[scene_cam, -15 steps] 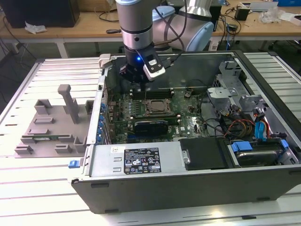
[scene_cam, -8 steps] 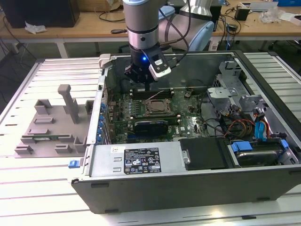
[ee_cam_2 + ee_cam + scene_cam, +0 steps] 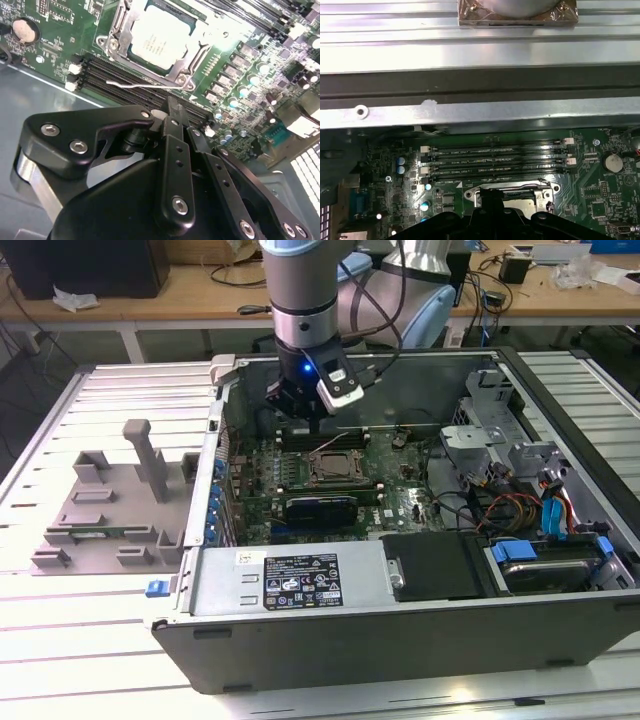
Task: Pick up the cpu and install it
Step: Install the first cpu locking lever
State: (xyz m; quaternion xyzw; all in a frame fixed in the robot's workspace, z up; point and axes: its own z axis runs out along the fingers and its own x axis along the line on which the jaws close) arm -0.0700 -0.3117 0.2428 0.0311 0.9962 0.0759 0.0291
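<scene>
Cpu [image 3: 159, 39] seated in motherboard socket [image 3: 116, 31] inside computer case [image 3: 560, 615]; end effector [image 3: 172, 112] fingers together, empty.

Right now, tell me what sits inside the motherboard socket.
The cpu lies inside the socket frame, silvery top showing. Whatever is under the chip is covered.

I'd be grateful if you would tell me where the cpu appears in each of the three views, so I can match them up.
Exterior view: the cpu lies in the socket at the motherboard's middle, just below the gripper.
Second wrist view: silvery square in the metal frame, beyond the gripper's fingers.
First wrist view: a sliver behind the gripper.
Shared landmark: the memory slots beside the socket.
</scene>
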